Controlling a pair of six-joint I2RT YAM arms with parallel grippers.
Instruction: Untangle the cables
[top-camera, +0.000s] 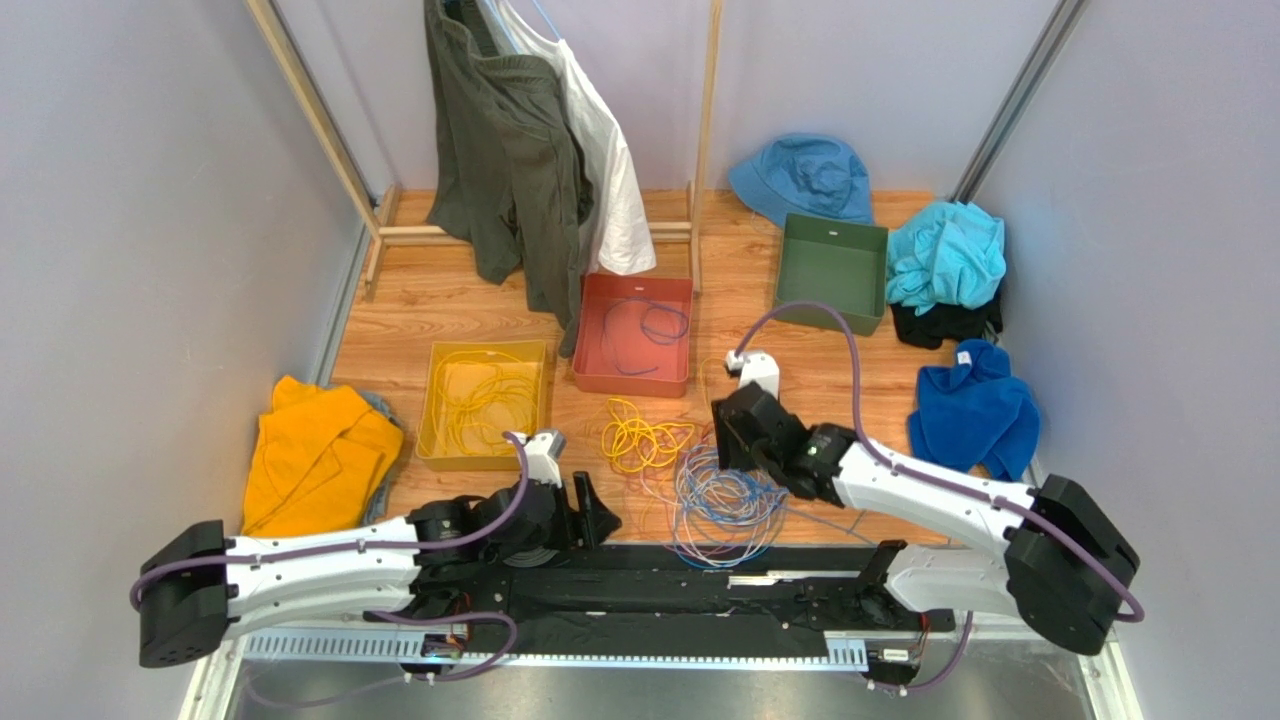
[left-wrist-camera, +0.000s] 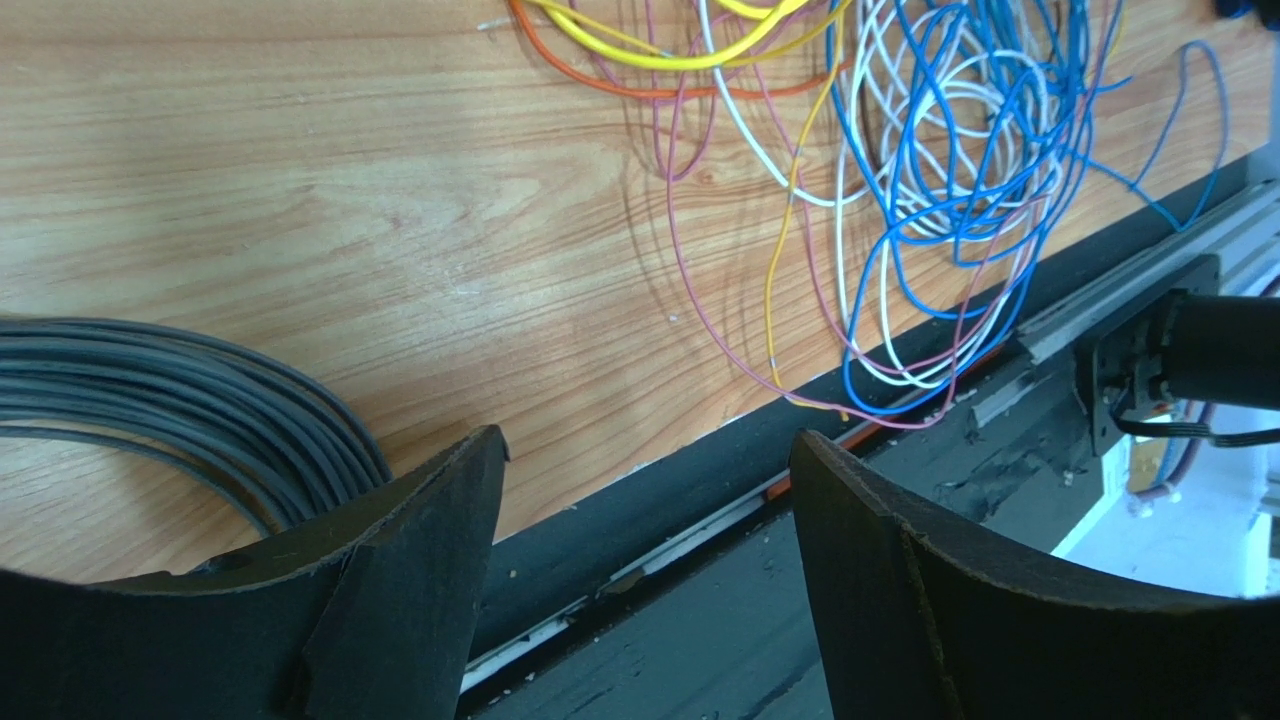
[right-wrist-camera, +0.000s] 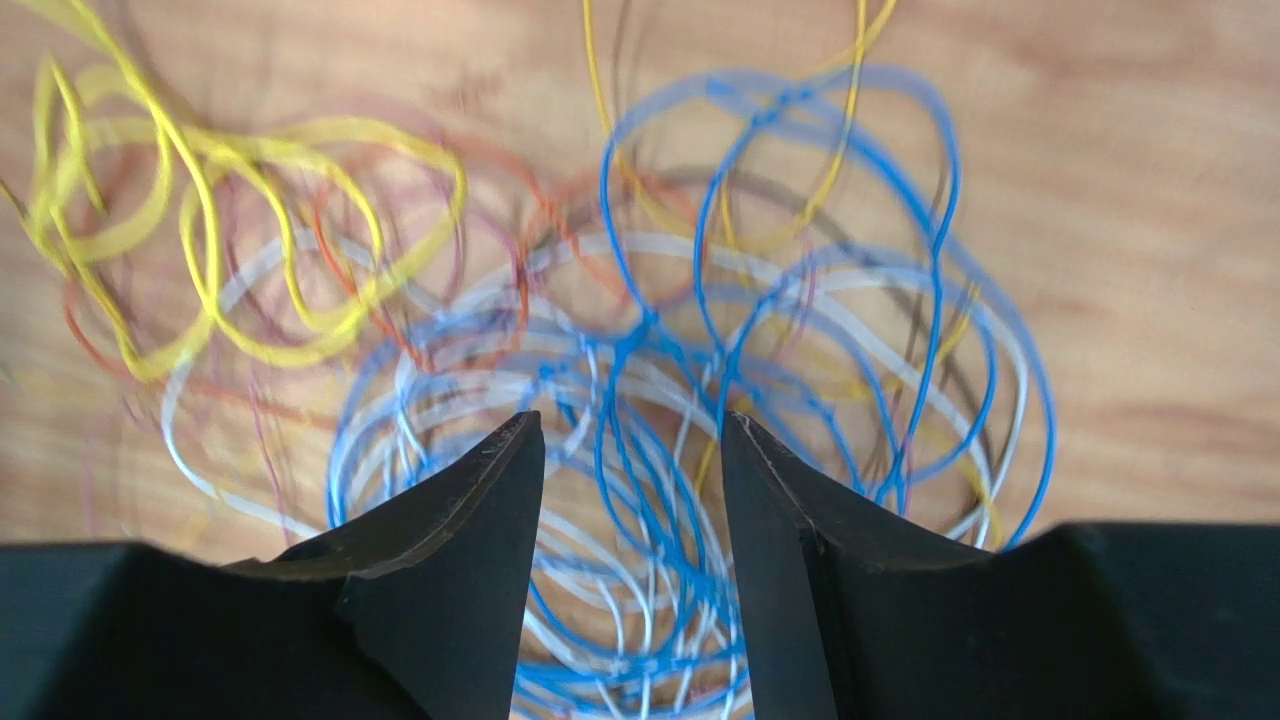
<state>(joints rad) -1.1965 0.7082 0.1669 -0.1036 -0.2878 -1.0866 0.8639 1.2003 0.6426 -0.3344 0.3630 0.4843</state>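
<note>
A tangle of thin cables lies on the wooden table: blue and white loops (top-camera: 724, 507), a yellow bundle (top-camera: 643, 437), with pink and orange strands mixed in. In the right wrist view the blue and white loops (right-wrist-camera: 661, 375) and the yellow bundle (right-wrist-camera: 196, 225) lie under my right gripper (right-wrist-camera: 631, 435), which is open and empty just above them. My right gripper (top-camera: 739, 413) hovers over the tangle's back middle part. My left gripper (top-camera: 589, 503) is open and empty near the table's front edge, left of the tangle (left-wrist-camera: 932, 165); its jaws (left-wrist-camera: 649, 450) stand wide apart. A coil of black cable (left-wrist-camera: 166, 398) lies beside its left finger.
A yellow tray (top-camera: 484, 399) holds yellow cable, a red tray (top-camera: 636, 333) holds a purple cable, a green tray (top-camera: 831, 267) stands further right. Clothes hang on a wooden rack (top-camera: 526, 135). An orange cloth (top-camera: 313, 450), blue hat (top-camera: 804, 177) and blue garments (top-camera: 974, 405) lie around.
</note>
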